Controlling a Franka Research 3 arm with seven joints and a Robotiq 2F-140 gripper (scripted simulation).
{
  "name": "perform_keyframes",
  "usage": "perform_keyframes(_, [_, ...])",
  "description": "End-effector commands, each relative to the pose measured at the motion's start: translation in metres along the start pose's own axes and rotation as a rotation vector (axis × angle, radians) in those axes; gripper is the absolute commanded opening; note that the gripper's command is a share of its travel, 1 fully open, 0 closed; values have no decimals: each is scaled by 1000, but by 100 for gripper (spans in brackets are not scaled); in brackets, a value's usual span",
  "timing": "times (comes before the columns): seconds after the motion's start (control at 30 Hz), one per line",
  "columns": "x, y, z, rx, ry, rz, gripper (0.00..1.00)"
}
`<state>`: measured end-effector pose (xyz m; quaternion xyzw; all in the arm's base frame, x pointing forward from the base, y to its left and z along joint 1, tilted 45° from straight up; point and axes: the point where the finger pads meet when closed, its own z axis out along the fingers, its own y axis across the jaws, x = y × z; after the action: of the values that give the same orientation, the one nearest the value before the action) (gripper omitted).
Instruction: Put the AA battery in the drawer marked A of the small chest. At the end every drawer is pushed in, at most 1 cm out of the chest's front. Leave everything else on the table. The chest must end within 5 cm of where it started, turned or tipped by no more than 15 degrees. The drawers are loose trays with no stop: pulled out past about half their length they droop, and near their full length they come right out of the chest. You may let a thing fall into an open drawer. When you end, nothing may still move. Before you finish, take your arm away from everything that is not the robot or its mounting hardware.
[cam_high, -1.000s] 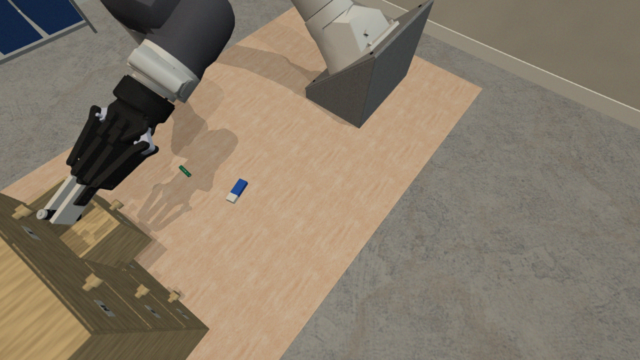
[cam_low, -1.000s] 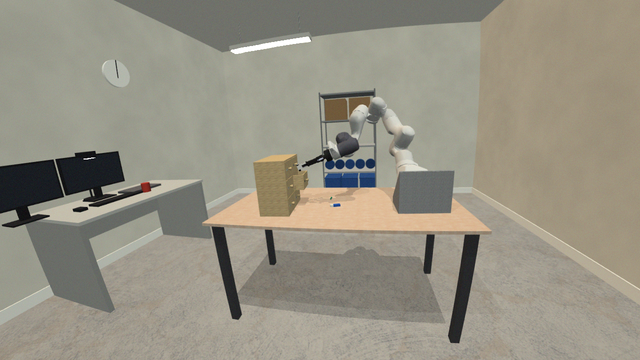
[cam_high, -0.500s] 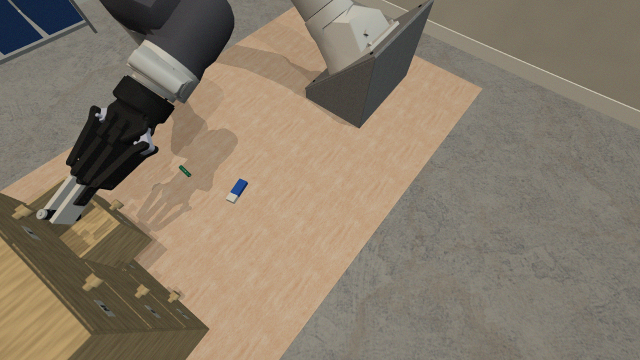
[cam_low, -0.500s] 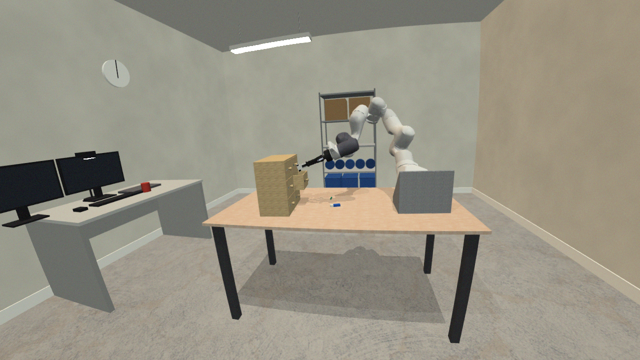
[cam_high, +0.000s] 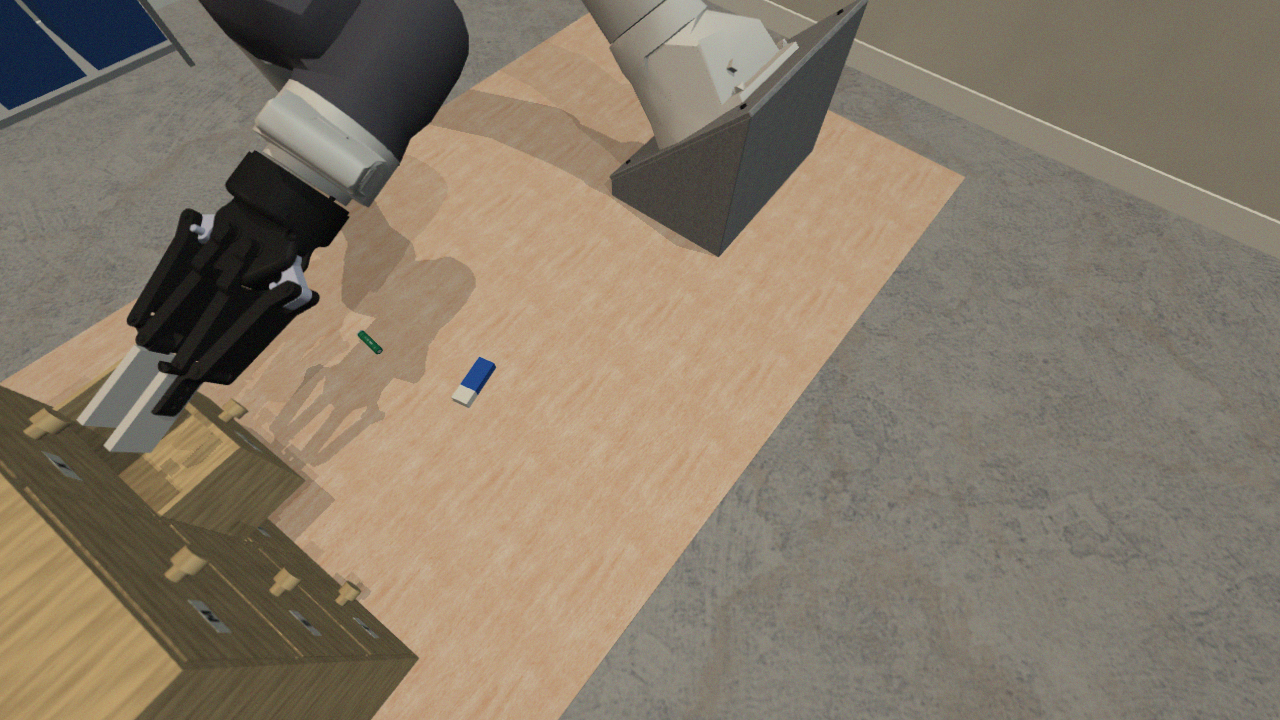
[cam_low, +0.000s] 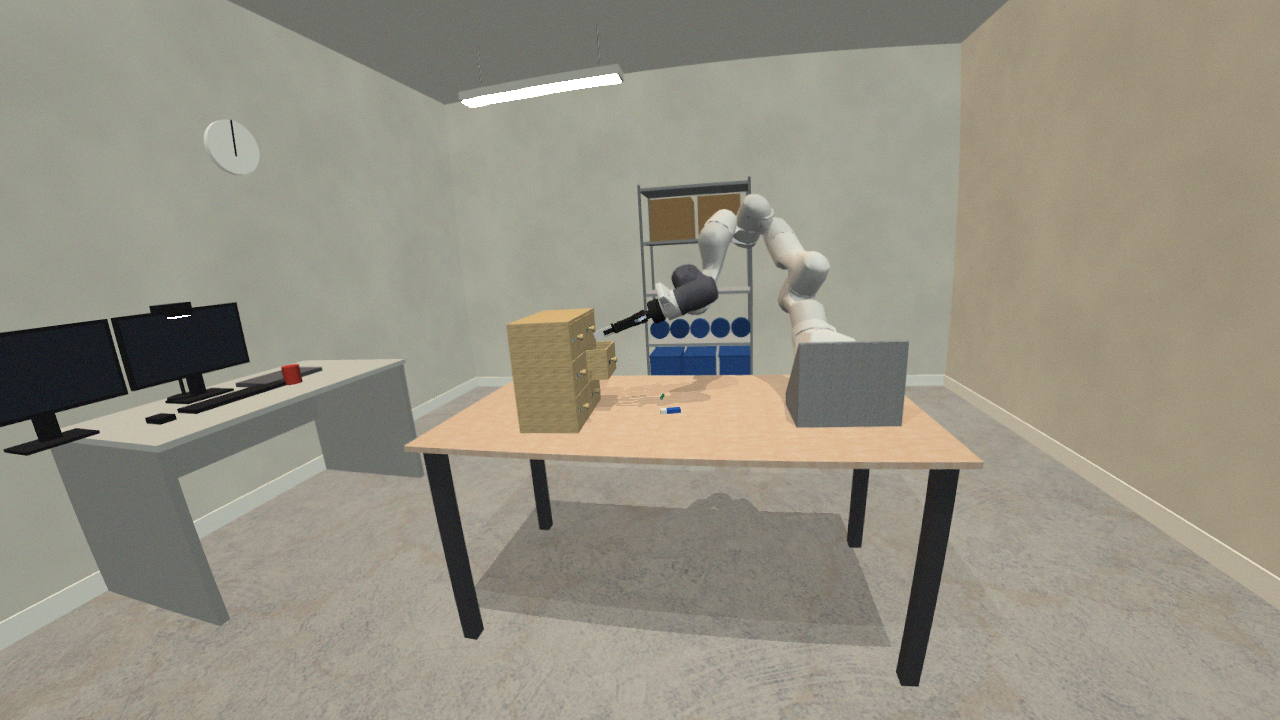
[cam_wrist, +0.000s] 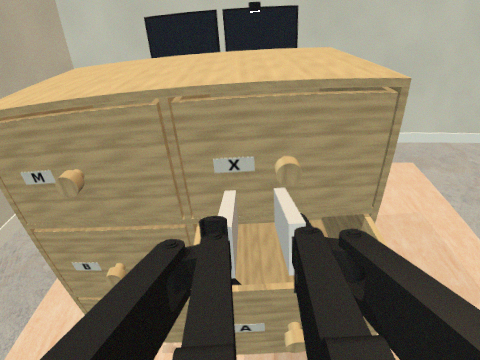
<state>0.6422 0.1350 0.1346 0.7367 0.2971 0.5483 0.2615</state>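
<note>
The small wooden chest (cam_high: 53, 608) (cam_low: 546, 376) (cam_wrist: 200, 74) stands at the table's left end. Its drawer marked A (cam_high: 241, 483) (cam_low: 605, 360) (cam_wrist: 267, 314) is pulled partly out, under the shut drawer marked X (cam_wrist: 232, 164). My gripper (cam_high: 111, 429) (cam_low: 608, 329) (cam_wrist: 255, 207) hangs just over the open drawer, pointing at the chest front. Its fingers stand a little apart with nothing between them. A dark bit of the AA battery shows in the open drawer, beside my left finger. The drawer's inside is mostly hidden by my fingers.
A small green stick (cam_high: 369, 342) (cam_low: 662, 394) and a blue-and-white eraser (cam_high: 473, 380) (cam_low: 669, 410) lie on the table (cam_high: 626, 376) right of the chest. The arm's grey base block (cam_high: 716, 170) (cam_low: 845, 383) stands at the far end. Drawers M (cam_wrist: 39, 176) and B (cam_wrist: 86, 266) are shut.
</note>
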Motion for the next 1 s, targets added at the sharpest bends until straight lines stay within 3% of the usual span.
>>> perform_keyframes(0.0, [-2, 1, 1, -1, -3, -2, 100])
perform_keyframes(0.63, [-3, 1, -2, -1, -3, -2, 100])
perform_keyframes(0.97, [-11, 1, -30, -1, -3, -2, 100])
